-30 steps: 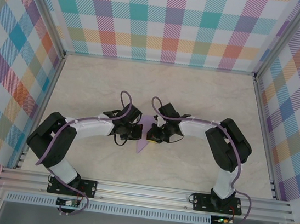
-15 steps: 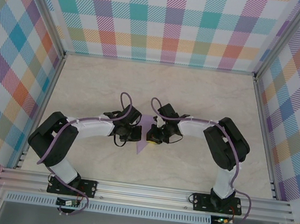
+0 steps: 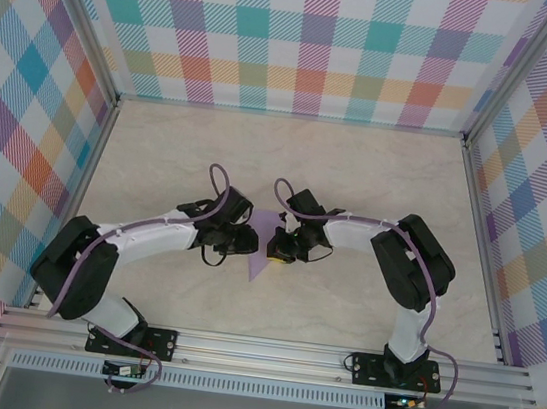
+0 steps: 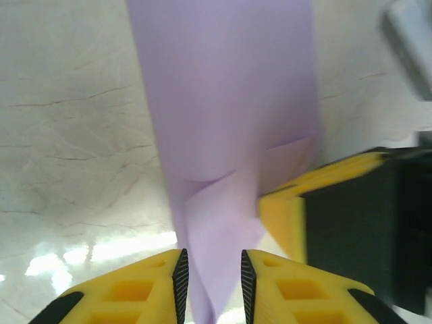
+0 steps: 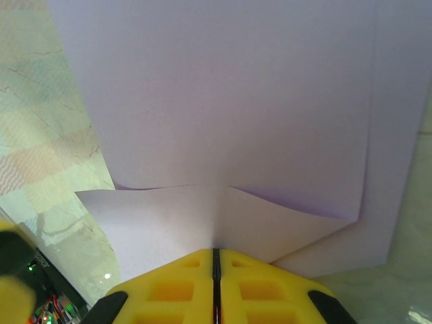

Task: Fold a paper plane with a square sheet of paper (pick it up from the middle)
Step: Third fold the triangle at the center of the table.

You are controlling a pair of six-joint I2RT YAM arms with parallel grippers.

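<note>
Top external view: the two arms bend inward and meet near the middle of the pale marbled table (image 3: 359,165), with plaid walls (image 3: 306,37) on the left, right and far sides. The lavender paper (image 3: 267,227) sits between the two wrists. One corner pokes out toward the far side and a narrow tip points toward the near edge. The left gripper (image 3: 248,246) comes at it from the left and the right gripper (image 3: 273,252) from the right, so their yellow fingers are just beside each other at the paper.

In the left wrist view the paper runs as a long strip away from the camera. It is broad at the top, with diagonal folded flaps lower down, and narrows to a point between the left gripper's yellow fingers (image 4: 152,287). Those jaws stand a little apart. The paper passes through the gap, and a sliver of bright table shows beside it, so they are not clamped on it. A yellow finger of the other gripper (image 4: 297,209) touches the strip's right edge.

In the right wrist view the right gripper's two fingers are pressed together with no gap, pinching the paper at a crease. The sheet spreads wide above the fingers, with a folded layer forming a shallow V and one corner sticking out at the lower right.
</note>
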